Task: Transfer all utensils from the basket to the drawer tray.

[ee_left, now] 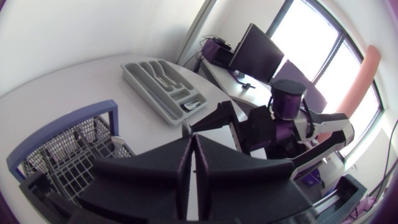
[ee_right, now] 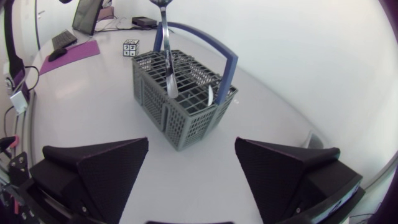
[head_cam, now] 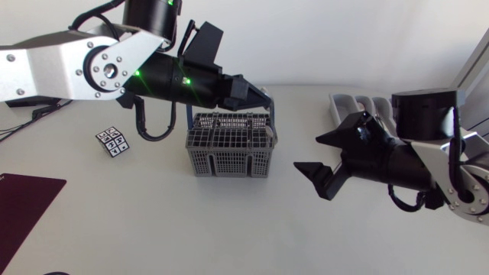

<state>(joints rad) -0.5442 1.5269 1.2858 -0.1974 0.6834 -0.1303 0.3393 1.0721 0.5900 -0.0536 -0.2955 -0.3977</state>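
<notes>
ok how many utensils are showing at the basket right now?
1, not counting the long silver utensil held in my left gripper above the basket. A shorter utensil pokes up beside the handle's base. More may be hidden inside.

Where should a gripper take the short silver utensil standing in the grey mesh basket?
Pinch the short silver utensil by its exposed top, from straight above: it stands near upright and the grey mesh basket hides the rest. Avoid the blue arched handle and tall silver utensil.
</notes>
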